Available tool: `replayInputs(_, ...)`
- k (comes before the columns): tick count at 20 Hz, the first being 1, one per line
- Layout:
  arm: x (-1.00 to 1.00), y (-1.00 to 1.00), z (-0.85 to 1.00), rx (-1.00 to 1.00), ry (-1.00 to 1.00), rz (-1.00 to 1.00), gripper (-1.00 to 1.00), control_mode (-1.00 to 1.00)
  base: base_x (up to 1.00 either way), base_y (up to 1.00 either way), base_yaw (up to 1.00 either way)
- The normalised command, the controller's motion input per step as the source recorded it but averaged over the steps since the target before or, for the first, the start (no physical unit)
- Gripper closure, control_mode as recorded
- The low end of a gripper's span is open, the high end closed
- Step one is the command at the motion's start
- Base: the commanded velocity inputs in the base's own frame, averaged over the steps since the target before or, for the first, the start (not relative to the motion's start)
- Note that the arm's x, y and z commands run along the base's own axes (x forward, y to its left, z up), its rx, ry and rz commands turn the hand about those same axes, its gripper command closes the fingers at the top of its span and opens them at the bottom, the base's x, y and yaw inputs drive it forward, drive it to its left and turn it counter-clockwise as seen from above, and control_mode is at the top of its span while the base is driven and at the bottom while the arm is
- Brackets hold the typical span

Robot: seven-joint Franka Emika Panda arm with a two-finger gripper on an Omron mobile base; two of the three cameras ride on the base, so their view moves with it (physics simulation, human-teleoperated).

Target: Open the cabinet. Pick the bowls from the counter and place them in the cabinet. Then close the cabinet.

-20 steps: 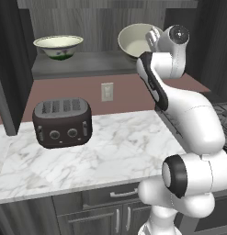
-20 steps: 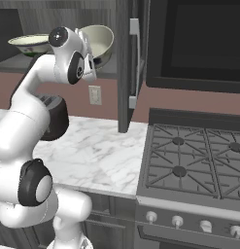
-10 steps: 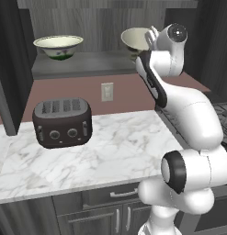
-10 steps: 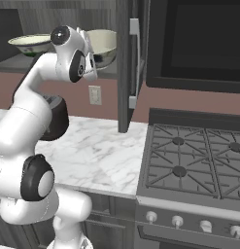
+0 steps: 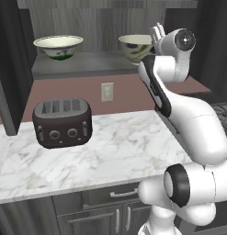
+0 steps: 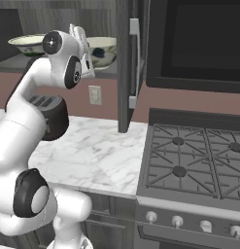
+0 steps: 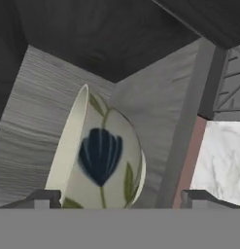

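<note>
Counter: lying nearest, white marble, carrying a dark toaster.
Gripper: standing wide open inside the cabinet, fingertips flanking the flowered bowl with a clear gap only on the right, gripping nothing.
Flowered bowl: sitting on the right of the shelf, just beside the hand.
Second bowl: resting on the same shelf, well apart to the left.
Cabinet door: hanging open.

Kitchen: gas stove, toaster, marble counter.
</note>
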Motion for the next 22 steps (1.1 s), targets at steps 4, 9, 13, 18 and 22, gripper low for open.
replayInputs(4, -0.5, 0.0, 0.25, 0.0, -0.09, 0.0, -1.0, -1.0, 0.0, 0.0, 0.0)
replayInputs(9, -0.35, 0.0, 0.24, 0.0, 0.01, 0.0, -1.0, -1.0, 0.0, 0.0, 0.0)
replayInputs(13, -0.27, 0.0, 0.38, 0.0, 0.1, 0.0, -1.0, -1.0, 0.0, 0.0, 0.0)
replayInputs(18, -0.53, 0.0, 0.18, 0.0, 0.02, 0.02, -1.0, -1.0, 0.0, 0.0, 0.0)
replayInputs(22, -0.92, -0.03, 0.0, 0.0, 0.0, 0.02, -1.0, -1.0, 0.0, 0.0, 0.0)
